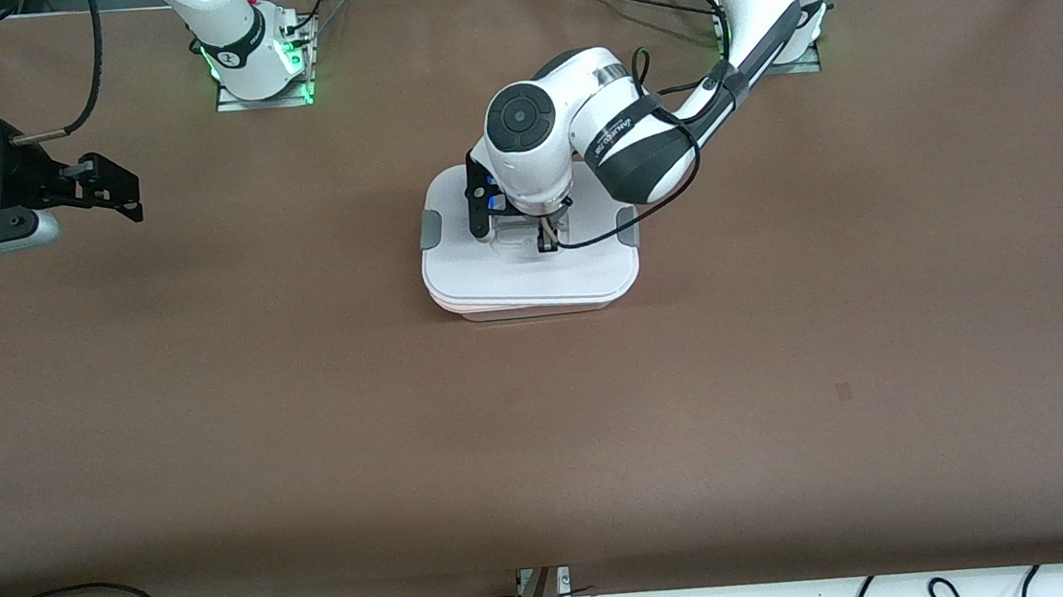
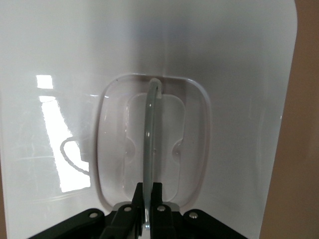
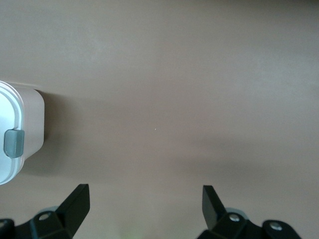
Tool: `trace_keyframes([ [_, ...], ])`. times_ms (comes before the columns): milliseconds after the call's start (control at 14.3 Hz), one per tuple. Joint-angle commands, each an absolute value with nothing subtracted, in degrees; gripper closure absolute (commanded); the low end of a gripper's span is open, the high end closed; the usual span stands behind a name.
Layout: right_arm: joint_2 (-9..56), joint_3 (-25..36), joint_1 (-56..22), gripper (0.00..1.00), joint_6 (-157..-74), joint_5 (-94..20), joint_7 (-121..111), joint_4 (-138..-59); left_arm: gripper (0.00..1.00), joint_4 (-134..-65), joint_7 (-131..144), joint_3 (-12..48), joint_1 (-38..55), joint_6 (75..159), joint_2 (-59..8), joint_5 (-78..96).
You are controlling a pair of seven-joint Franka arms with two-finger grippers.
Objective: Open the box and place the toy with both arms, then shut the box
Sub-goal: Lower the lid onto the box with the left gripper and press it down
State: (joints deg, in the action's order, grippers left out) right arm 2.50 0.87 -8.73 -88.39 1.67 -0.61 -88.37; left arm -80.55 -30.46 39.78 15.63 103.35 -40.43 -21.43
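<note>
Both clips [image 1: 430, 229] showed; left gripper [image 1: 545, 237] clenched the lidded box's [image 1: 529, 275] handle [image 2: 149, 144], hiding it; right gripper [image 3: 144, 204] hung spread, waiting.

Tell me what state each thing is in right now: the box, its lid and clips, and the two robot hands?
Box: on the table, lid on.
Lid: sitting on the box, slightly askew.
Handle: upright, pinched by the left gripper.
Clips: one at each end of the lid; latched or not, I cannot tell.
Left gripper: shut on the handle.
Right gripper: open, holding nothing, waiting over bare table.
</note>
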Motion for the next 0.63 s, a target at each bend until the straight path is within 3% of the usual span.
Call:
trace_keyframes([
  [0, 3.1, 0.4, -8.1, 0.00, -88.1, 1.4, -0.1, -87.1, 1.00, -81.6, -27.7, 39.4, 15.9, 102.0, -40.1, -22.8],
  [560, 3.2, 0.4, -8.3, 0.00, -90.0, 1.4, -0.1, -87.1, 1.00, -80.7, -26.4, 39.2, 14.9, 102.7, -40.3, -21.4],
])
